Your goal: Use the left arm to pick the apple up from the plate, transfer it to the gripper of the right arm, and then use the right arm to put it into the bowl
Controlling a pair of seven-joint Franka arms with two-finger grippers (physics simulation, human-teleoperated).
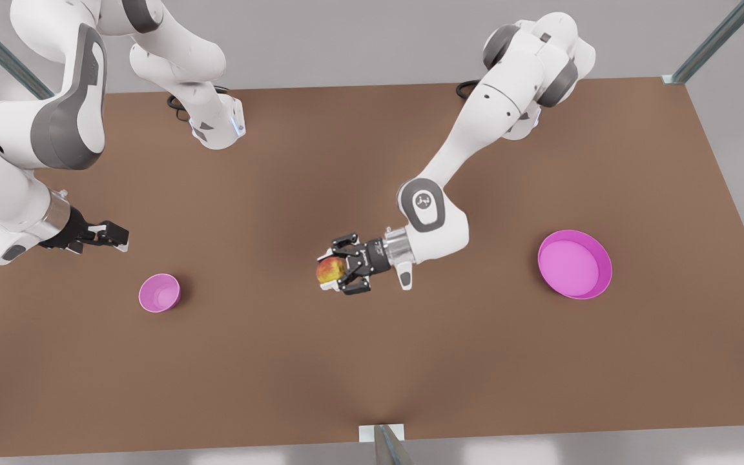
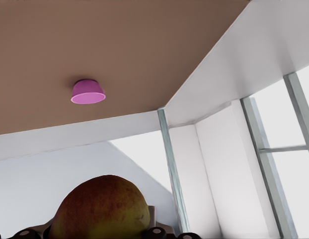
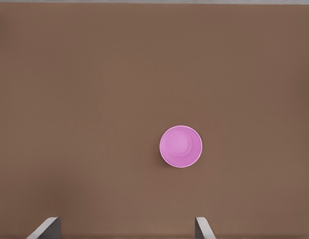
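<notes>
Left claw (image 1: 340, 270) is clenching the apple (image 1: 329, 269) mid-table; right claw (image 1: 108, 236) is waiting released; apple looks firm, smooth, likely slippery, so grip its sides

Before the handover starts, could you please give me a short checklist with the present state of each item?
1. Apple held in left tool: ok.
2. Apple off the plate and above the table: ok.
3. Right tool open to receive: ok; in its wrist view the fingers stand apart.
4. Right tool close to the apple: not ok; it hangs well apart, near the bowl.
5. Bowl upright, empty: ok.
</notes>
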